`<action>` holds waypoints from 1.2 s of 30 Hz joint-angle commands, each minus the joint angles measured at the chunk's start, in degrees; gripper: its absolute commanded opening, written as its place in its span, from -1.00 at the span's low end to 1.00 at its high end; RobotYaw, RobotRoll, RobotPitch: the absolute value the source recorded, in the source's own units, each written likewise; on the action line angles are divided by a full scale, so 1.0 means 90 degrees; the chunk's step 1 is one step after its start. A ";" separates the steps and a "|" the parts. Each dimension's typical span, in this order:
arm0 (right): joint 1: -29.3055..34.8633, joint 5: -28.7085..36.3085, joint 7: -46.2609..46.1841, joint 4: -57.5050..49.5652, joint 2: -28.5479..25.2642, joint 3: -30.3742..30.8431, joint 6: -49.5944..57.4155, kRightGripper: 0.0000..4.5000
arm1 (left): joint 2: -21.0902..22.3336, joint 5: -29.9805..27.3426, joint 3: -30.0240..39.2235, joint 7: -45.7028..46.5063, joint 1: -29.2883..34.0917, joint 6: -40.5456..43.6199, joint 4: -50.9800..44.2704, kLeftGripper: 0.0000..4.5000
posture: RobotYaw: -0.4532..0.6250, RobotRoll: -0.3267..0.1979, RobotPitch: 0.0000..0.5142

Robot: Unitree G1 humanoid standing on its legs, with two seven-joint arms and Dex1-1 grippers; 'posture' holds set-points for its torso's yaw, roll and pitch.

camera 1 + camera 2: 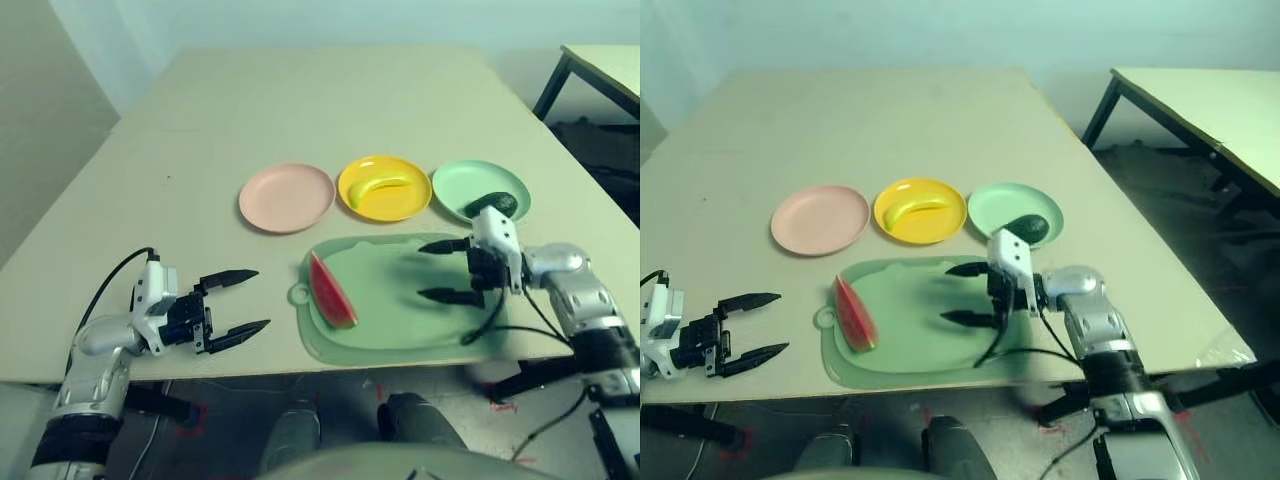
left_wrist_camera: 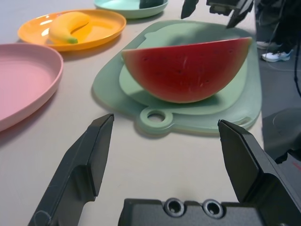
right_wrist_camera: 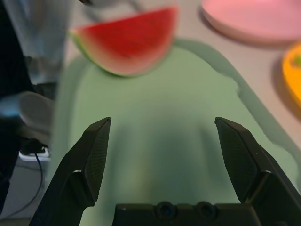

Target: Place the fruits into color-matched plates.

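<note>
The red watermelon wedge (image 1: 331,290) lies on the left part of the large green mat (image 1: 400,320). A yellow banana (image 1: 378,187) rests in the yellow plate (image 1: 385,205). In the mint green plate (image 1: 462,185) sits the dark avocado (image 1: 493,204). The pale pink plate (image 1: 287,197) holds nothing. My right gripper (image 1: 444,270) hovers open over the mat's right side, facing the wedge (image 3: 127,42). My left gripper (image 1: 238,303) stands open over the table left of the mat, with the wedge (image 2: 188,70) ahead of it.
Another table (image 1: 1210,110) stands off to the right, with a gap between. The table's front edge runs just below the mat. A cable (image 1: 495,325) hangs from my right wrist over the mat's right corner.
</note>
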 commanded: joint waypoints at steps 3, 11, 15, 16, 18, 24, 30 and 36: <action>0.0066 0.0367 0.0799 0.0764 -0.0175 -0.0096 -0.1030 0.98 | 0.0042 0.0091 0.0000 0.0025 0.0073 -0.0002 -0.0125 1.00 | -0.17 0.25 -0.77; 0.0178 0.0635 0.0889 0.1485 -0.0385 -0.0305 -0.1427 0.98 | 0.0069 0.0062 0.0025 0.0141 0.0306 0.0092 -0.0435 1.00 | -0.15 0.25 -0.78; 0.0031 0.0832 0.0541 0.1745 -0.0335 -0.0651 -0.1251 0.98 | 0.0076 0.0054 0.0002 0.0148 0.0393 0.0126 -0.0522 1.00 | -0.16 0.25 -0.80; -0.0010 0.0861 0.0460 0.1822 -0.0329 -0.0739 -0.1243 0.98 | 0.0081 0.0052 0.0001 0.0138 0.0405 0.0129 -0.0526 1.00 | -0.18 0.25 -0.82; -0.0103 0.0957 0.0416 0.2030 -0.0388 -0.0953 -0.1264 0.98 | 0.0107 0.0070 -0.0022 0.0102 0.0382 0.0133 -0.0516 1.00 | -0.19 0.25 -0.83; 0.0128 0.1137 0.0974 0.2033 -0.0682 -0.0797 -0.1755 0.98 | 0.0283 0.0117 -0.0065 -0.0096 0.0079 0.0112 -0.0363 1.00 | -0.23 0.25 -0.88; 0.0304 0.1270 0.0982 0.1958 -0.0763 -0.0585 -0.1821 0.98 | 0.0696 0.0385 -0.0226 -0.0494 -0.0785 -0.0267 -0.0527 1.00 | -0.25 0.25 -0.90; 0.0452 0.1280 0.0982 0.1897 -0.0758 -0.0545 -0.1892 0.98 | 0.1346 0.0710 -0.1009 -0.1431 -0.2195 -0.1014 -0.0783 1.00 | -0.27 0.25 -0.90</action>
